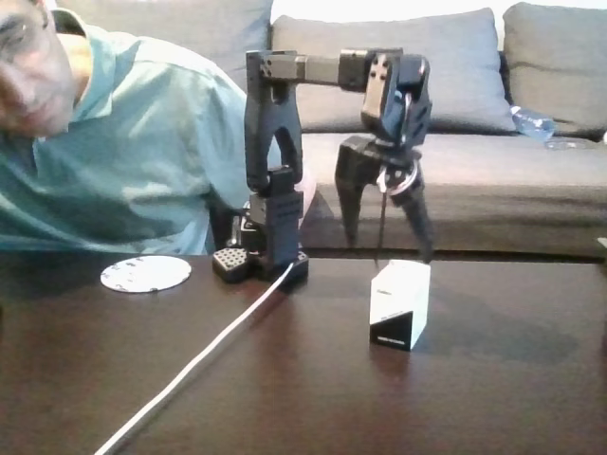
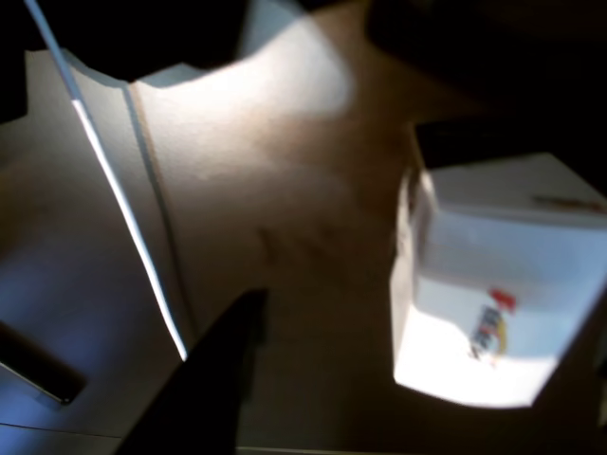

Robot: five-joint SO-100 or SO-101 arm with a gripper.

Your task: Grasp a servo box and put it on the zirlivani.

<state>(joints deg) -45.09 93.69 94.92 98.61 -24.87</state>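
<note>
The servo box [image 1: 400,303] stands upright on the dark table, right of centre in the fixed view, white on top with a black slanted lower part. My gripper [image 1: 386,246] hangs just above and behind it, open, its two dark fingers spread wider than the box and holding nothing. In the wrist view the box [image 2: 493,294] sits at the right, and one dark fingertip [image 2: 218,370] shows at the bottom left, apart from it. The zirlivani [image 1: 145,274], a flat white speckled disc, lies on the table at the far left.
The arm's base [image 1: 263,261] stands at the table's back edge, between disc and box. A white cable [image 1: 209,351] runs from it to the front left. A person in a teal shirt [image 1: 123,161] leans in behind the disc. A grey sofa [image 1: 474,142] is behind.
</note>
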